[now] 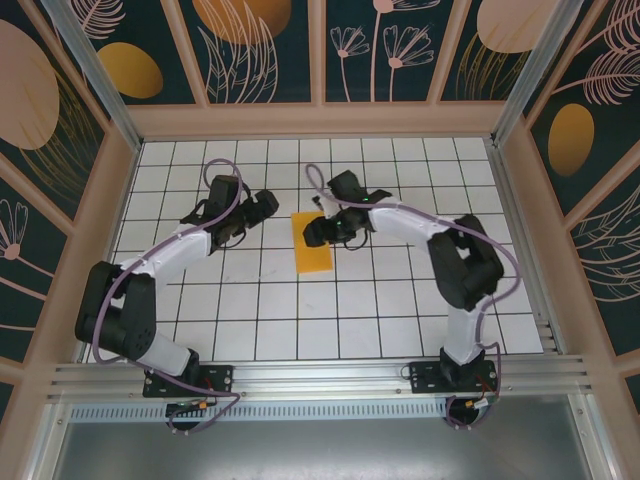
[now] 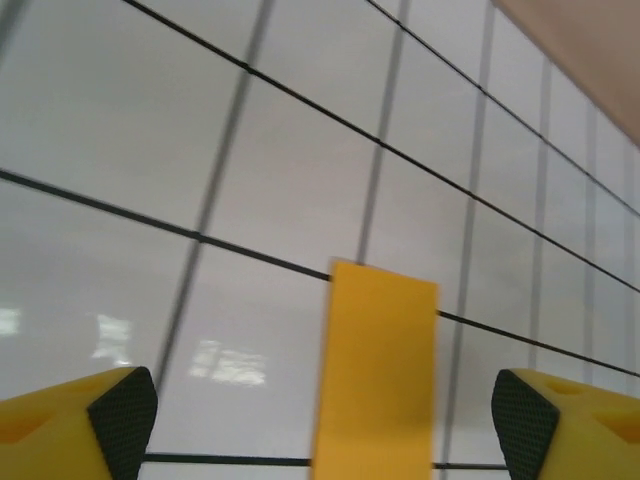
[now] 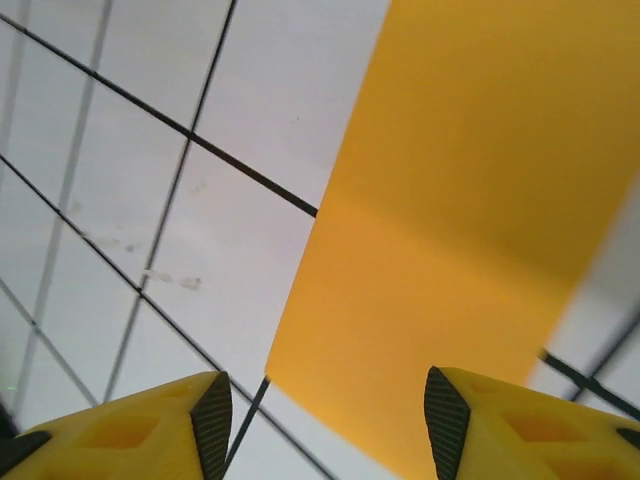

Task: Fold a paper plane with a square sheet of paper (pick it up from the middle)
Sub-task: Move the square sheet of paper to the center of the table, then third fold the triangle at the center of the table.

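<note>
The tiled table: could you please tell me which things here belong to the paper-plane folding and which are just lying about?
For the job: orange-yellow paper, left gripper, right gripper.
Just surroundings: tiled table, patterned walls.

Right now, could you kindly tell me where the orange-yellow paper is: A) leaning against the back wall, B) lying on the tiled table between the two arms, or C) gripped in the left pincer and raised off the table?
B: the top view shows the paper lying on the white tiled table.
</note>
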